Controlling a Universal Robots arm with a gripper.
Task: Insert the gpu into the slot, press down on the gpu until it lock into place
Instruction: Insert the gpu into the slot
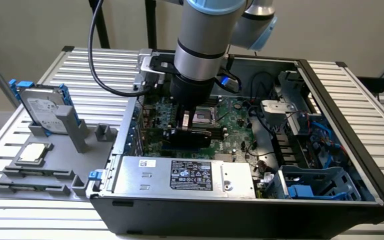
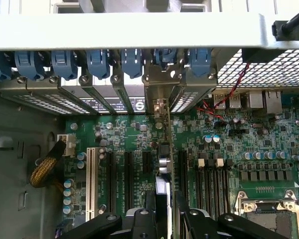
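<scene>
Your gripper (image 1: pixel 187 123) was closed on the gpu (image 1: pixel 186 139), low inside the open case (image 1: pixel 352 165) over the motherboard (image 1: pixel 235 117). In the wrist view its two fingers (image 2: pixel 139 226) pinched the card's upper edge, one on each face, with no gap showing. The gpu (image 2: pixel 163 189) stood on edge and ran straight out from the gripper (image 2: pixel 163 225) toward the rear wall, where its metal bracket met the row of blue clips (image 2: pixel 97 62).

The card lay between two black connector strips, and it hid the slot beneath it. I could not tell whether it was seated.

On the exterior view's clock face, taken from the gripper, the processor socket (image 1: pixel 209 115) sat just beside it at about one o'clock. The silver power supply (image 1: pixel 185 175) lay near at six, and the hard drive (image 1: pixel 42 105) stood well apart at nine, outside the case.

I judged the card light and stiff but fragile. Its glossy shroud looked slippery, and its edge contacts would not forgive a tilt. The grip on the top edge near the middle seemed right to me, since it let you push squarely down.
</scene>
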